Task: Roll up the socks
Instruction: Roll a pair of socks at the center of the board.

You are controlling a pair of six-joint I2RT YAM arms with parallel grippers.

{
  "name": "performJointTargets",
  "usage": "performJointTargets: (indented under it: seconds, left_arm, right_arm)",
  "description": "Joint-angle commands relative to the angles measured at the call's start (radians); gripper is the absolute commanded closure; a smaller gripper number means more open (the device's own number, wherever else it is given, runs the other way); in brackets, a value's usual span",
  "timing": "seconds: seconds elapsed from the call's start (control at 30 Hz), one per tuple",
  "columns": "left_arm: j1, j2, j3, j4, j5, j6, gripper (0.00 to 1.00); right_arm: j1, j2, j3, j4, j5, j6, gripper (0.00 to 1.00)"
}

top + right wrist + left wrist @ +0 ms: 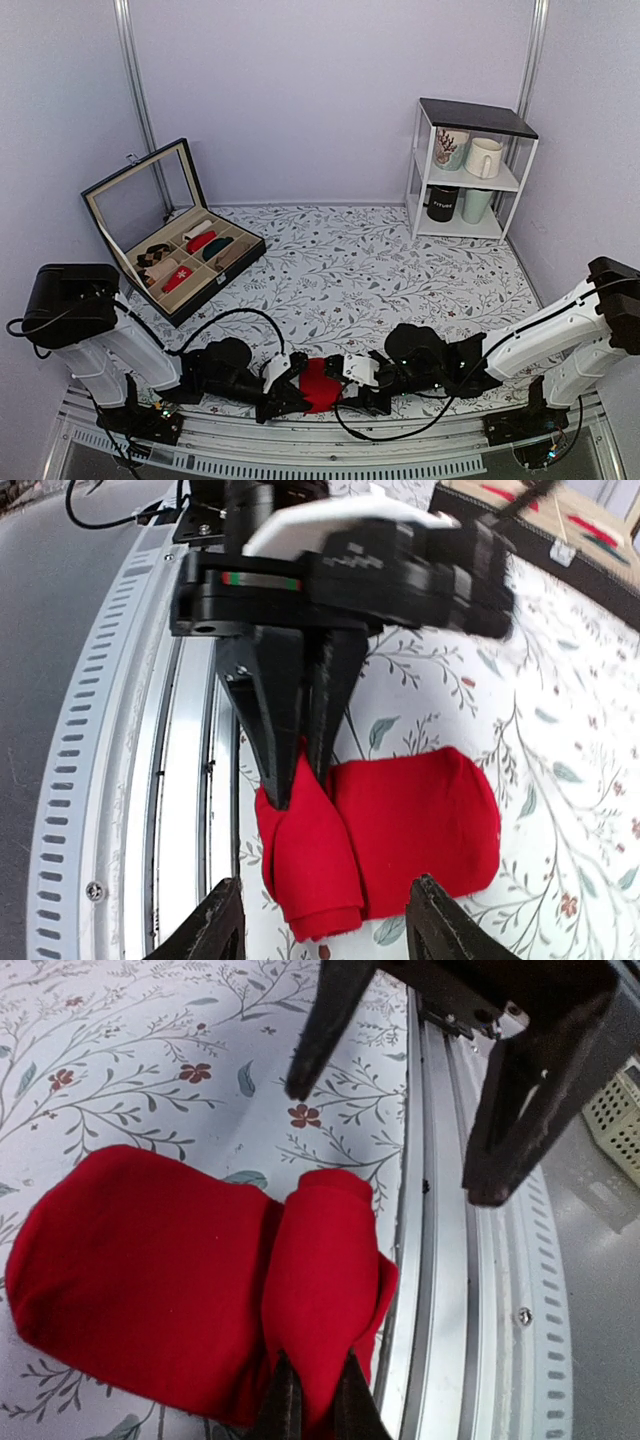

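The red socks [318,384] lie at the near table edge between both grippers, partly rolled. In the left wrist view the rolled fold [325,1280] stands beside the flat part [140,1270]. My left gripper [318,1400] is shut on the fold's near end. In the right wrist view the socks [400,830] lie flat with the fold [305,860] at the left, pinched by the left gripper [300,765]. My right gripper [325,920] is open, its jaws on either side of the socks' near end, and it also shows in the left wrist view [400,1130].
An open black box [190,255] with rolled socks in compartments stands at the back left. A white shelf [470,170] with mugs stands at the back right. The metal rail [440,1260] runs right beside the socks along the table's near edge.
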Motion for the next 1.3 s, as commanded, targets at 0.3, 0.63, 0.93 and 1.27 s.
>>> performJointTargets:
  seconds: [0.3,0.63,0.93,1.27]
  left_arm:
    - [0.033,0.088,-0.001,-0.158,0.069,-0.075,1.0]
    - [0.039,0.088,-0.003,-0.147,0.084,-0.077,1.0]
    - [0.001,-0.18,-0.007,-0.241,-0.129,0.099,0.47]
    - [-0.1,-0.279,-0.023,-0.206,-0.327,0.256,0.01]
  right_arm:
    - [0.135,0.183,0.05,0.05,0.194,-0.111,0.44]
    - [0.141,0.263,0.08,-0.01,0.234,-0.06,0.71]
    - [0.117,0.249,0.075,-0.116,0.098,0.069,0.81]
    - [-0.075,0.29,0.096,-0.229,-0.308,0.279,0.81]
